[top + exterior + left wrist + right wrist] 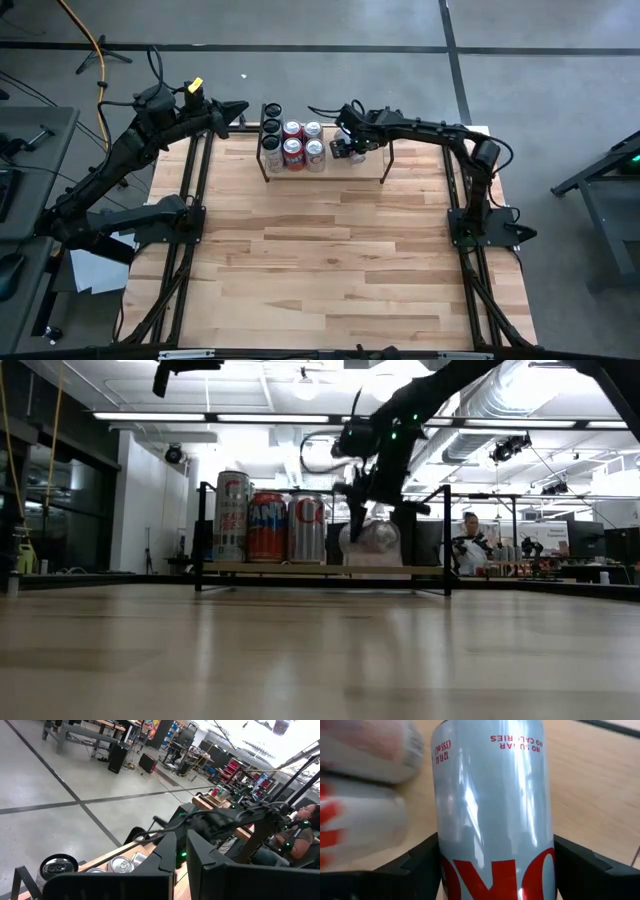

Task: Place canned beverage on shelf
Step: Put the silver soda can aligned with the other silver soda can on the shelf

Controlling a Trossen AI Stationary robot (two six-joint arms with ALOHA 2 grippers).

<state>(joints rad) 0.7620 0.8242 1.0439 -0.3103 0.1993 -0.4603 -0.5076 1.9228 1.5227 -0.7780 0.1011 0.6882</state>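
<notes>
High view: shelf (372,168) at the table's far edge, cans (291,143) clustered on its left part; right gripper (352,147) reaches over the shelf just beside that cluster, with a silver can (345,146) at its tip, the can mostly covered by the arm; left gripper (238,108) waits off the shelf's left end, fingers together. Low view: the silver can (369,538) appears to lie tilted or on its side, low on the plank just beside the upright row (268,516), the right gripper (372,510) coming down onto it; whether it rests on the plank cannot be told. Left wrist view: can tops (121,864), the other arm, the gripper's own fingers and the room beyond. Right wrist view: fingers (422,855) stand either side of the silver can (492,810), seemingly clamped on it, plank beneath, neighbour cans alongside. Step, as judged: pick-up from the shelf, lift not yet done. Next calls for lifting the can clear without knocking the neighbours. Only the low view gives the can's height and lean; only the right wrist view shows the grip.
</notes>
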